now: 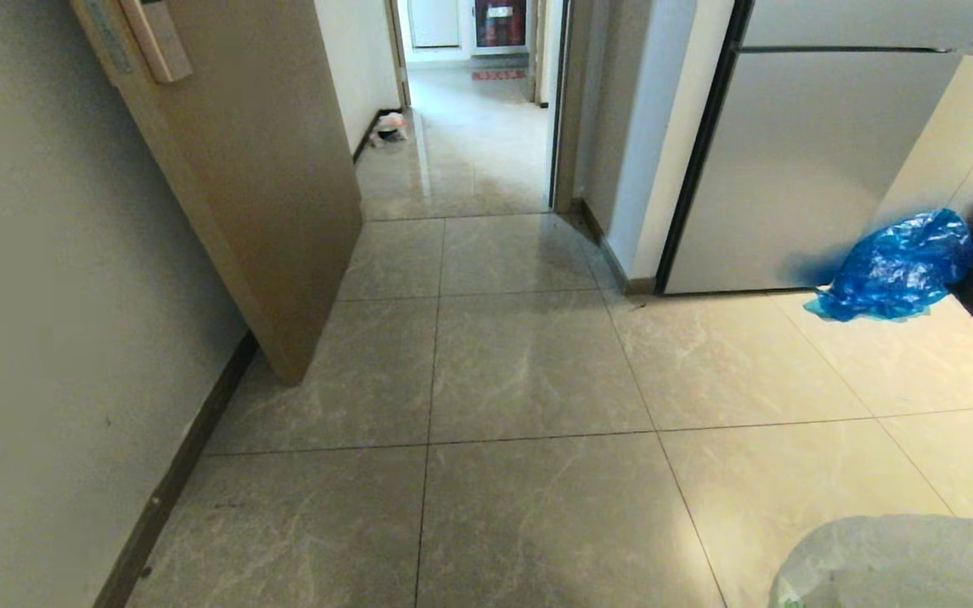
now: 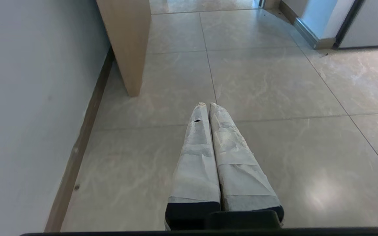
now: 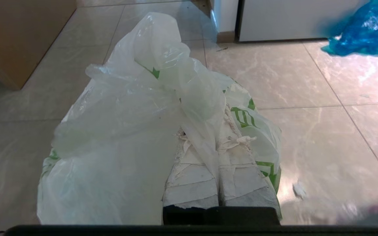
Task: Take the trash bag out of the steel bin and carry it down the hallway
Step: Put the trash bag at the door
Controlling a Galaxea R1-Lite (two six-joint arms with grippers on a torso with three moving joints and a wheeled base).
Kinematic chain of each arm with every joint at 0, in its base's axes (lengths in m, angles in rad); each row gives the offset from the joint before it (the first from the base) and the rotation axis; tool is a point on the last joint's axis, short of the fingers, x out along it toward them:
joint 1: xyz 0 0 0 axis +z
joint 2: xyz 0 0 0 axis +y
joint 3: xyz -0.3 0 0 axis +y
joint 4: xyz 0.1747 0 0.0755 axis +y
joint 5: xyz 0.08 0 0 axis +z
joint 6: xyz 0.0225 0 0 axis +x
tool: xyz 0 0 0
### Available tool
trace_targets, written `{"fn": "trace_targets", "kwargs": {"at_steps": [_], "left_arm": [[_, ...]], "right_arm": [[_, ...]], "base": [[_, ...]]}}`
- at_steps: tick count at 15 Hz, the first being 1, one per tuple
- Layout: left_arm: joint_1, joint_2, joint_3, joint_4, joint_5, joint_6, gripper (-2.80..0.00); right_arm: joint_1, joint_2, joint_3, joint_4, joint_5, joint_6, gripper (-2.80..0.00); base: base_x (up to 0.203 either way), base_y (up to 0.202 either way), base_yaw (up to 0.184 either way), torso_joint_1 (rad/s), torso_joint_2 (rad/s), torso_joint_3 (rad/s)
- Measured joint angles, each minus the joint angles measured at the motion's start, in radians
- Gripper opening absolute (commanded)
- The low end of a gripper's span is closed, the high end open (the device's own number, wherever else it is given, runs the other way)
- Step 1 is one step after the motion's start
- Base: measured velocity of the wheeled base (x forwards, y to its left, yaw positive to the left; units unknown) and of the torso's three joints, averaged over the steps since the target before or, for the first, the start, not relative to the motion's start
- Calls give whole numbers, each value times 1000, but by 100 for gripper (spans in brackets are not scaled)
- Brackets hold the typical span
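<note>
The carrying step is in hand: the right tool (image 3: 220, 137) has its taped fingers pressed together on a fold of the trash bag (image 3: 126, 131), which drapes over the tool above the floor tiles (image 1: 529, 363). In the head view the bag shows only as a pale mound at the lower right corner (image 1: 900, 561). The steel bin appears in no view. The left tool (image 2: 207, 105) hangs with its fingers together on nothing, pointing at the floor.

Next the base likely needs to drive through the doorway into the hallway (image 1: 470, 135). The gap runs between the open wooden door (image 1: 284, 186) on the left and the wall corner (image 1: 622, 169) beside the refrigerator (image 1: 799, 152). A blue plastic bag (image 1: 896, 266) lies well to the right; a small object far down the passage (image 1: 389, 127) is perhaps another bag.
</note>
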Motion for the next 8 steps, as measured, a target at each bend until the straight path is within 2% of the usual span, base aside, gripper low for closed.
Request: {"fn": "trace_targets", "kwargs": {"at_steps": [8], "left_arm": [[0, 0, 0, 0, 0, 0, -280]], "right_arm": [[0, 0, 0, 0, 1, 0, -280]], "base": [[185, 0, -3, 0, 1, 1]]}}
